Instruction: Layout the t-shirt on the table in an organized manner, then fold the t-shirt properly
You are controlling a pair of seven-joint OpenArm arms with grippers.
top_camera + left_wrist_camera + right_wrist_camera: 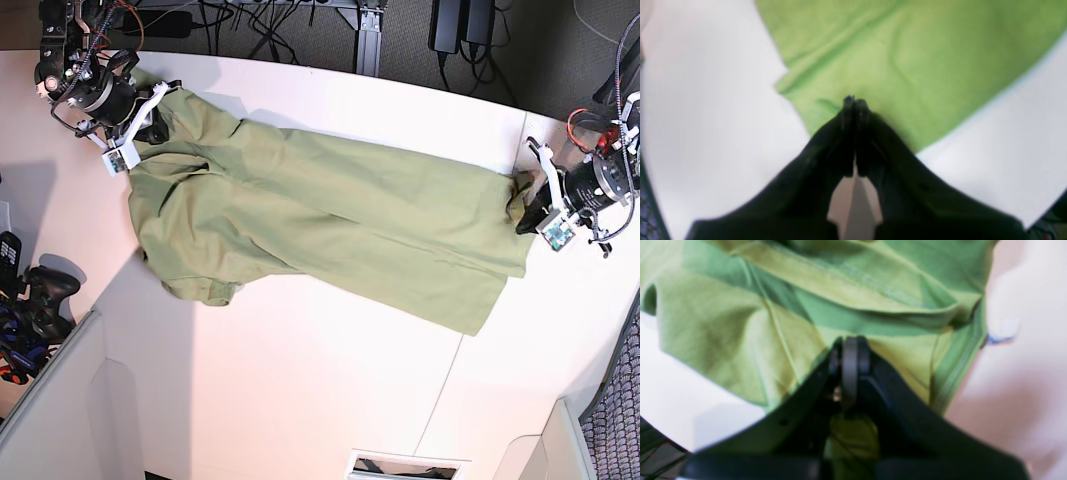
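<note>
The olive-green t-shirt (330, 225) lies stretched across the white table (300, 380), running from the far left corner to the right edge. My right gripper (150, 125) is at the shirt's upper-left end. In the right wrist view it (850, 340) is shut on the t-shirt (723, 323), with folded cloth bunched around and under the fingers. My left gripper (527, 208) is at the shirt's right corner. In the left wrist view it (855, 100) is shut, its tips pressed into a small pucker at the edge of the t-shirt (907, 60).
A grey-white panel (60, 420) stands at the lower-left corner. Black gear (30, 290) sits off the left edge and cables (250, 20) hang behind the table. A thin dark seam (450, 390) crosses the tabletop, and a slot (405, 465) sits at the front edge.
</note>
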